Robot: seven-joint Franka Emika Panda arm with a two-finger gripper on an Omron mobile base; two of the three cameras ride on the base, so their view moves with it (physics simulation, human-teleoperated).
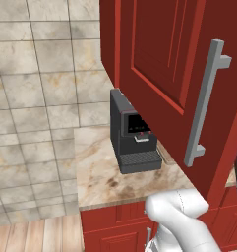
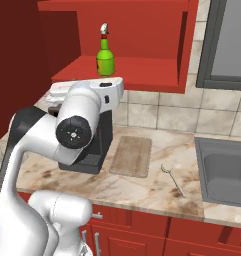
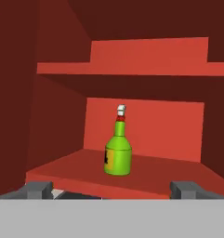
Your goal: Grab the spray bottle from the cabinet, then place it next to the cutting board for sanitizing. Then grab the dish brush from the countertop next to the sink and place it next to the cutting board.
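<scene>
With the cabinet door swung open, the green spray bottle stands upright on the lower shelf, dead ahead of the pincer and well apart from it. Pincer is spread wide and holds nothing. In the right base view the arm hides the pincer and part of the coffee machine; the dish brush looks small and vague on the table past the cutting board.

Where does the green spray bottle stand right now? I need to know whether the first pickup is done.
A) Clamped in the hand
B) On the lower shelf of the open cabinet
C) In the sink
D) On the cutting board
B: the spray bottle stands upright on the cabinet shelf, the open hand short of it.
</scene>
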